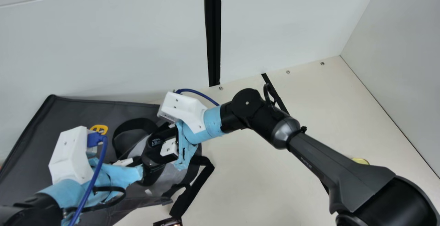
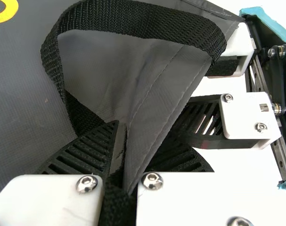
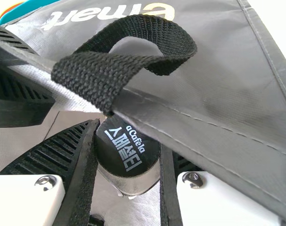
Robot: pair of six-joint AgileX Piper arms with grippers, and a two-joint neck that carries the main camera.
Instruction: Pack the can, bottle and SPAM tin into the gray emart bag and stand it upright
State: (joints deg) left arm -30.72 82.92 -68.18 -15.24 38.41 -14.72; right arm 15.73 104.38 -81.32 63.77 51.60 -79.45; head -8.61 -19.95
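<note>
Cream table (image 1: 261, 184), white wall (image 1: 103, 47) at far side. Gray emart bag (image 1: 86, 112) lying left. Left gripper (image 1: 149, 171) clenched on bag's edge. Right gripper (image 1: 156, 148) grasping 1 black-topped bottle (image 3: 127, 150) at bag's mouth.

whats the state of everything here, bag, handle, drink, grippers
gray emart bag: lying down, mouth open
handle: looped loosely
dark drink container: held at the bag's mouth
left gripper: shut on the bag's edge
right gripper: closed around the container
</note>
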